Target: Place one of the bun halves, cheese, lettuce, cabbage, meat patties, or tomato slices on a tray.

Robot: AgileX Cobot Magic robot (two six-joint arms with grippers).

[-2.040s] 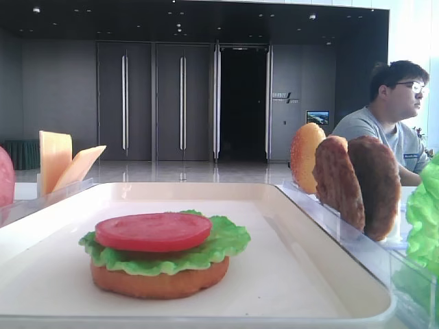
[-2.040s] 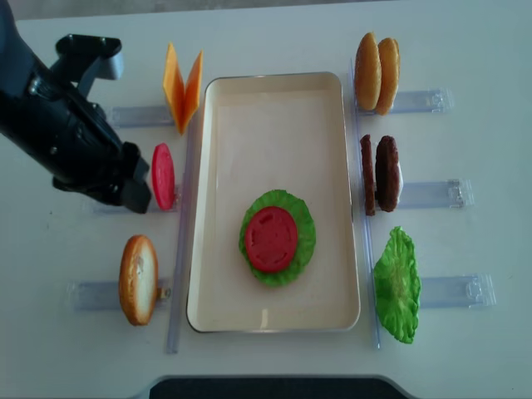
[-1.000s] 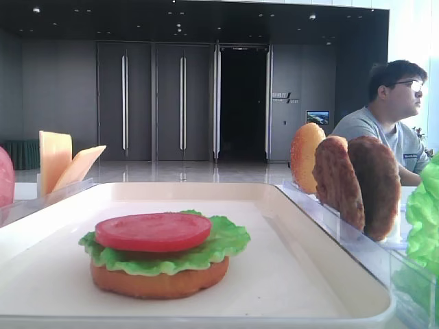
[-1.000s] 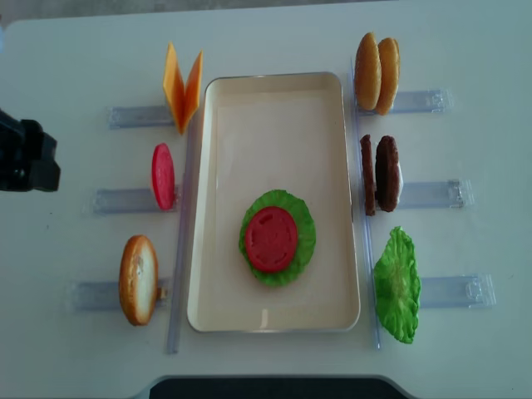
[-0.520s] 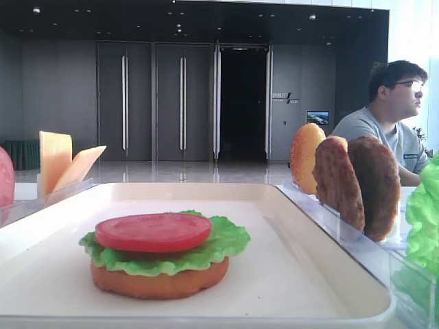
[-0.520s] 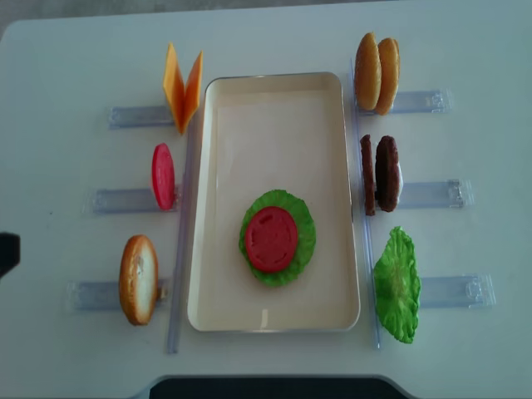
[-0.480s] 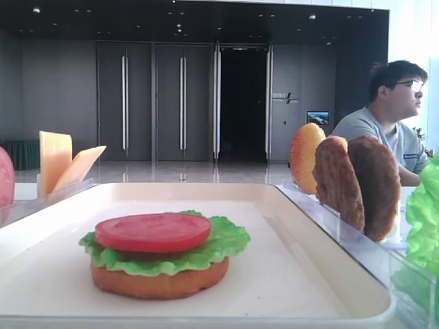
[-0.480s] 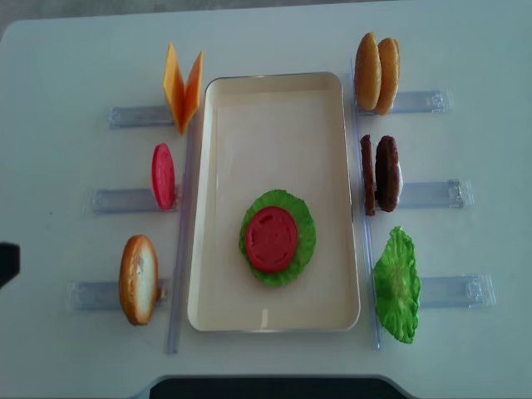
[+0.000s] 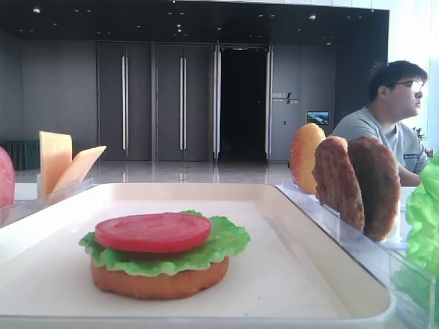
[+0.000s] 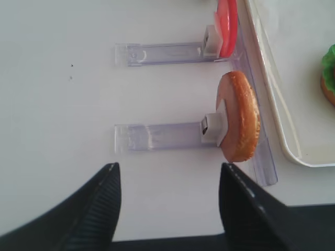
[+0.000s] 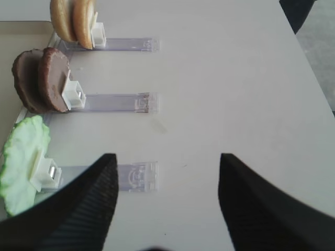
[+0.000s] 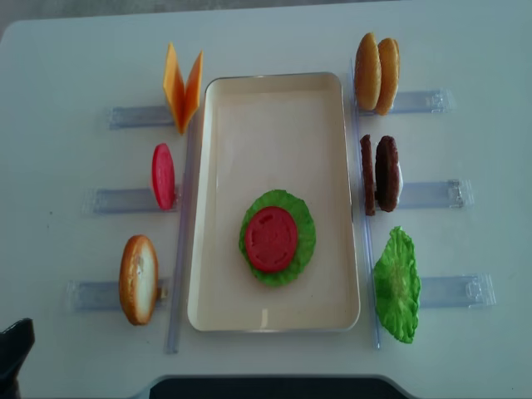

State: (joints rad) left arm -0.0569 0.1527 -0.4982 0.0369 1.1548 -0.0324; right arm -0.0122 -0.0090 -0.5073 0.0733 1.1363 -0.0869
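Note:
On the cream tray (image 12: 274,100) lies a stack: a bun half (image 9: 159,282), lettuce (image 12: 304,226) and a tomato slice (image 12: 271,238) on top. My left gripper (image 10: 168,170) hangs open and empty over the table's front left, just short of the rack with an upright bun half (image 10: 241,117). Only a dark corner of that arm (image 12: 15,342) shows from overhead. On the right, my right gripper (image 11: 167,159) is open and empty beside the rack holding a lettuce leaf (image 11: 23,159). Cabbage is out of view.
Clear racks flank the tray. On the left stand cheese (image 12: 182,83), a tomato slice (image 12: 163,176) and a bun half (image 12: 138,278). On the right stand bun halves (image 12: 376,71), meat patties (image 12: 380,173) and lettuce (image 12: 396,284). A seated person (image 9: 384,123) is behind.
My left arm has drawn back from the tomato rack toward the front left corner of the table, almost leaving the overhead view. The stack on the tray has not moved.

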